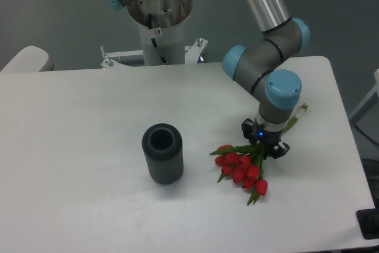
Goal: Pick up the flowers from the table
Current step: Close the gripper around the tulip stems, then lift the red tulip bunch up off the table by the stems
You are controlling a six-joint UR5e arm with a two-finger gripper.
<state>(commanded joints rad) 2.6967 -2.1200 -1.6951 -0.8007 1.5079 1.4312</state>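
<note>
A: Flowers [241, 167]: lying on the table [89, 117], right of centre and toward the near edge; red buds fanned toward the near side, green stems running up and to the right, one stem end showing beyond the wrist.

B: Gripper [264, 144]: lowered onto the stem part of the bunch, fingers set on either side of the stems and drawn close together. Firmly pinched or only touching (dark fingers against dark green)? Cannot tell from this view.

A: Dark ribbed cylinder [162, 153]: upright, open end up, left of the flowers and well apart from them. No part in the pick.

B: Progress: approach and descent done, by the look of it; grasp at or near closure. Buds flat on the white surface, so no lift yet.

A: Remaining: confirm the hold, then raise the bunch clear of the table.

B: Risk, as a judgement: thin loose stems, heavy bud end hanging to one side; likely droop or slip of single stems on lifting.
</note>
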